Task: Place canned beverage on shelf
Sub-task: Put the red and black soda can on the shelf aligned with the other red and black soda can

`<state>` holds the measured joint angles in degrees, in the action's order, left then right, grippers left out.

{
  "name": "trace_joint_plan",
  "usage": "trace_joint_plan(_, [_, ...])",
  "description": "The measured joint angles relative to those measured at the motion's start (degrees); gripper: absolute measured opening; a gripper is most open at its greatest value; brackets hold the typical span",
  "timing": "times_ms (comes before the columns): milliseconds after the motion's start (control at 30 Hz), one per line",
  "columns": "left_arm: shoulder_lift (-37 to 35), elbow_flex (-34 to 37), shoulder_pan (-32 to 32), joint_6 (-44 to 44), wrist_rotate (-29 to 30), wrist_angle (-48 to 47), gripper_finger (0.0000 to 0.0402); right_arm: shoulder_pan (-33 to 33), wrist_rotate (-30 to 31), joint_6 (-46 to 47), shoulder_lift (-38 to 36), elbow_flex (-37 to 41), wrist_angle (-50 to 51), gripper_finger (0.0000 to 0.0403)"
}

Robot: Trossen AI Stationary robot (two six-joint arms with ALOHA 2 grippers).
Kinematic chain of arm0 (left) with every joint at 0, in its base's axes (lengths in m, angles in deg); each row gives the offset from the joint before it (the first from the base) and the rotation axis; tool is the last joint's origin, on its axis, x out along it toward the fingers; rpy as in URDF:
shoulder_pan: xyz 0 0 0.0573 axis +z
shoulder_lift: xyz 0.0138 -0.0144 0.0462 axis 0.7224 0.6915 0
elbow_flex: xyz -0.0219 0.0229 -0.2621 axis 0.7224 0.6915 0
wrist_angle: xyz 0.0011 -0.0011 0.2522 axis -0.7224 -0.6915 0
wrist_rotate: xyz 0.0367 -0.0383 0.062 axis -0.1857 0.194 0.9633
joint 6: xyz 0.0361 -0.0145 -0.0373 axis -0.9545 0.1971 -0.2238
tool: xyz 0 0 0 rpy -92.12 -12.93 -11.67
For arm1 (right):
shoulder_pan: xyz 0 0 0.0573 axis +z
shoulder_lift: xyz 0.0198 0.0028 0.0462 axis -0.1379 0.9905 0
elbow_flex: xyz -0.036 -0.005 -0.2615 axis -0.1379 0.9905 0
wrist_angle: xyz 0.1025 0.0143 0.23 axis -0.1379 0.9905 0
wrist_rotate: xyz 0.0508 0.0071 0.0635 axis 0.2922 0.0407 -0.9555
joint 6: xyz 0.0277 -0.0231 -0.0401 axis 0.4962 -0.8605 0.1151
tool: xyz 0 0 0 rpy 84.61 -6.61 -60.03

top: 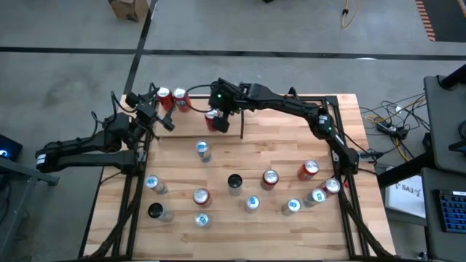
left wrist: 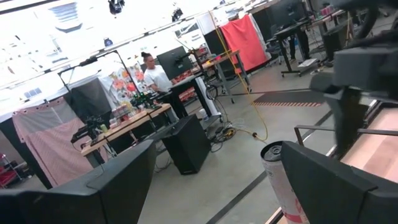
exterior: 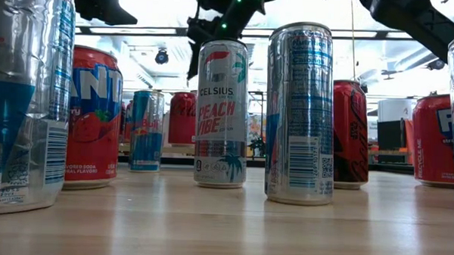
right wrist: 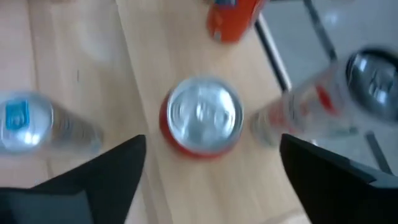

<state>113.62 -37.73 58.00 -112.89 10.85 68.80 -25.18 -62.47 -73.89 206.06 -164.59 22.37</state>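
Mostly cylindrical metal cans (top: 270, 177), wood table (top: 226, 156)

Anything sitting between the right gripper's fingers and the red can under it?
Nothing: in the right wrist view the open right gripper frames the red can below, with other cans around it.

Wood table (top: 240, 156) with scattered cans (top: 270, 177)

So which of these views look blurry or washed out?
Right wrist view: motion-smeared throughout, the red can under the open right gripper soft-edged. Left wrist view: ceiling area blown out white. Low view: bright backlight behind, nearest can out of focus. High view: evenly lit.
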Motion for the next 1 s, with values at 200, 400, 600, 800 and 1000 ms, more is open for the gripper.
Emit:
trace_joint_plan(200, [0.2,0.0,0.0,0.0,0.0,0.0,0.0330,-0.3,0.0,0.1,0.2,0.2,4.4,0.0199])
trace_joint_plan(400, [0.2,0.0,0.0,0.0,0.0,0.0,0.0330,-0.3,1.8,-0.9,1.8,0.3,3.5,0.0054])
trace_joint_plan(600, [0.2,0.0,0.0,0.0,0.0,0.0,0.0330,-0.3,3.4,-1.4,4.6,0.3,3.1,0.0014])
trace_joint_plan(800, [0.2,0.0,0.0,-0.2,0.0,0.0,0.0330,-0.1,2.9,-1.3,6.1,0.4,-2.7,0.0009])
trace_joint_plan(1000, [0.3,0.0,0.0,-0.2,0.0,0.0,0.0330,0.3,2.8,-2.5,6.8,0.4,-8.5,0.0009])
